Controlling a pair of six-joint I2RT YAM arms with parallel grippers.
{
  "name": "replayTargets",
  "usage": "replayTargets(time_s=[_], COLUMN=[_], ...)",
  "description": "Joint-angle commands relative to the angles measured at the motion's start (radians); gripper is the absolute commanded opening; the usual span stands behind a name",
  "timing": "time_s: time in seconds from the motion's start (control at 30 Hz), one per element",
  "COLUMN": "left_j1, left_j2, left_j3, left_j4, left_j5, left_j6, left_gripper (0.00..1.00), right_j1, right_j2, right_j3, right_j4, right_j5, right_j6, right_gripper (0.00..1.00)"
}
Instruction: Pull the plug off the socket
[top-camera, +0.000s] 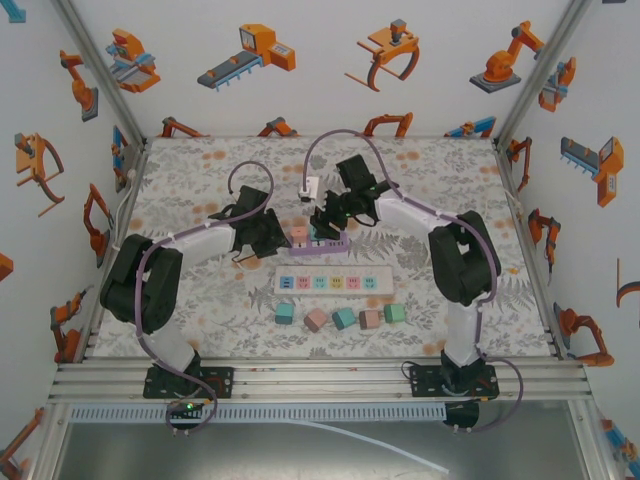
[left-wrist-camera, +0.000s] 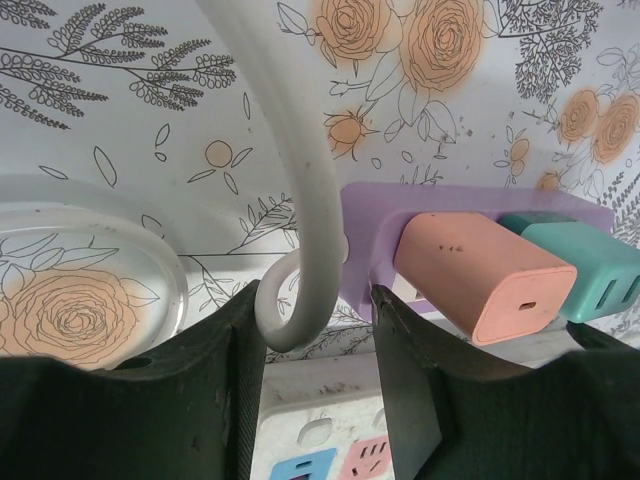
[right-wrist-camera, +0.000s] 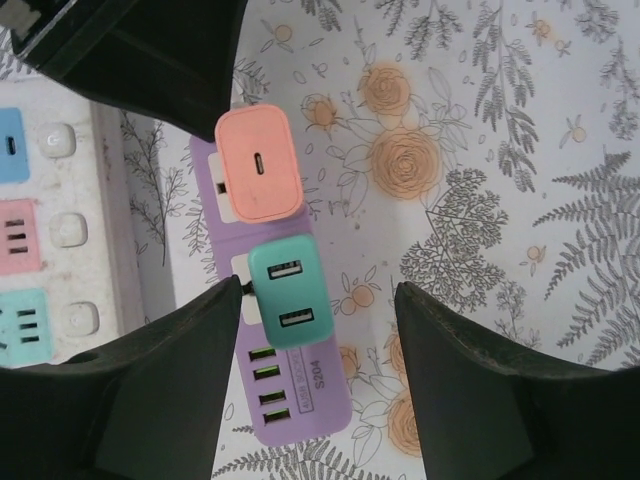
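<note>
Closest to the overhead lens, along the lower edge of frame: silver aluminium rail (top-camera: 320, 372) carrying both arm bases. Mid-frame on the floral-print table (top-camera: 200, 320) lies a flat purple plastic power strip (top-camera: 338, 245). A salmon-pink block-shaped plug (top-camera: 298, 235) and a teal block-shaped plug (top-camera: 318, 238) sit side by side at its left end. Left gripper (top-camera: 280, 238) is just left of the pink one; right gripper (top-camera: 325, 225) hangs over the teal one. Below the strip: long white socket bar with pastel outlets (top-camera: 335, 283), then a row of small pastel cubes (top-camera: 344, 318).

Left wrist view. Left gripper (left-wrist-camera: 313, 295) at bottom of frame, dark fingers (left-wrist-camera: 235, 400) a narrow gap apart, not closed. A thick white cable (left-wrist-camera: 300, 200) runs down from the top and curls into a hook within that gap; cannot tell whether either finger presses it. Purple strip (left-wrist-camera: 380, 215) right of centre. Pink plug (left-wrist-camera: 480, 280) juts from it toward lower right: matte, rounded corners, one small oval port in its end face. Teal plug (left-wrist-camera: 590, 270) is beside it at the right edge.

Right wrist view. Right gripper (right-wrist-camera: 318, 300) spread wide, dark fingers (right-wrist-camera: 170, 400) at lower left and lower right. Teal plug (right-wrist-camera: 290, 305) between them: left fingertip at its edge, right one well clear. Its end face has two rectangular ports, one above the other. Pink plug (right-wrist-camera: 260, 165) just above it on the strip (right-wrist-camera: 300, 425); four green ports below.
</note>
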Motion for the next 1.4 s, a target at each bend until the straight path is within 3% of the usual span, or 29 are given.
replayTargets(time_s=[0.0,0.47,0.6,1.0,1.37], left_j1=[0.003,0.003,0.003,0.002,0.0], left_j2=[0.007,0.022,0.019,0.074,0.066], left_j3=[-0.026,-0.034,-0.039,-0.04,-0.041], left_j4=[-0.022,-0.007,-0.012,-0.044,-0.091], left_j5=[-0.006,0.014,0.014,0.013,-0.023], left_j6=[0.035,0.026,0.027,-0.003,0.001], left_gripper=[0.45,0.44,0.44,0.44,0.43], right_j1=[-0.002,0.021,0.024,0.029,0.03], right_j2=[0.017,0.075,0.087,0.053,0.036], right_j3=[0.03,0.06,0.073,0.106,0.066], right_j4=[-0.027,-0.074,-0.075,-0.107,-0.051], right_j5=[-0.037,0.01,0.001,-0.133,-0.117], right_j6=[-0.035,-0.108,-0.108,-0.067,-0.032], right_gripper=[0.55,0.45,0.38,0.2,0.19])
